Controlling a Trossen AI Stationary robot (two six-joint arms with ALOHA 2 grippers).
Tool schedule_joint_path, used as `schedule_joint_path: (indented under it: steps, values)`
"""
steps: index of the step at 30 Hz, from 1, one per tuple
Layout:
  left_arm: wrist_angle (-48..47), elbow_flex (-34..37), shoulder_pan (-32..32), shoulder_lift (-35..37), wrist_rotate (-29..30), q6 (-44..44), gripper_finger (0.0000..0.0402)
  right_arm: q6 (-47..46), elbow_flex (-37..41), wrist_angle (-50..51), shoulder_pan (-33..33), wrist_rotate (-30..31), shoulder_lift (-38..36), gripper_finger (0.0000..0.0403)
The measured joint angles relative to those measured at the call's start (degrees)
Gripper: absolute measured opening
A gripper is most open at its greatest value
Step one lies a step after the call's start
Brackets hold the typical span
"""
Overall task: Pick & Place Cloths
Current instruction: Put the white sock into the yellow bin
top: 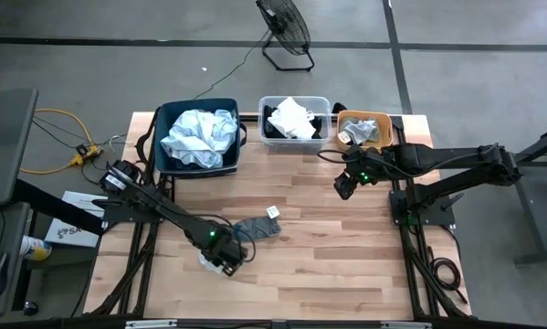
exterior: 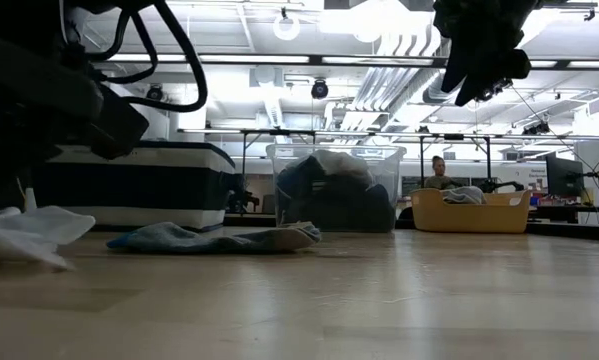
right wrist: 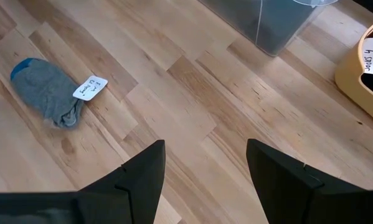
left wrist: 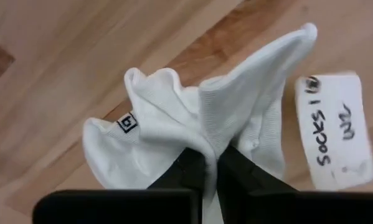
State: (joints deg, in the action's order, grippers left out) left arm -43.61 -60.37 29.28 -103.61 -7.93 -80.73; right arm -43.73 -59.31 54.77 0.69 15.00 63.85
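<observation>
White ribbed cotton socks [left wrist: 192, 130], bunched with a paper tag reading "SOCKS", sit low and left of centre in the high view, pinched between the closed fingers of the left gripper [top: 222, 262] on the pale wooden table [top: 328, 274]. Just right of it lies a grey sock with a blue toe [top: 257, 228]. The right gripper [top: 345, 185] hovers at centre right with its fingers parted, holding nothing, below the orange plastic tub [top: 383, 123].
</observation>
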Motion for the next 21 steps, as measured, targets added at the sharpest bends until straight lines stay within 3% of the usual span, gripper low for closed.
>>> schedule_joint_path:
  steps: [3,12,21]
  values:
    - [-2.19,-2.82,0.02,0.65,1.27,4.66,0.0015,0.02,0.00,0.01,0.00,-0.11,0.00,0.0216]
    - [-10.51,-15.06,-0.04,3.82,14.14,20.80,0.0007,2.70,0.00,-0.58,-0.33,-2.49,0.01,0.0216]
    - [-12.25,-26.53,-2.51,3.99,23.85,42.32,0.0006,13.56,0.00,-12.04,-5.63,-9.85,0.01,0.0216]
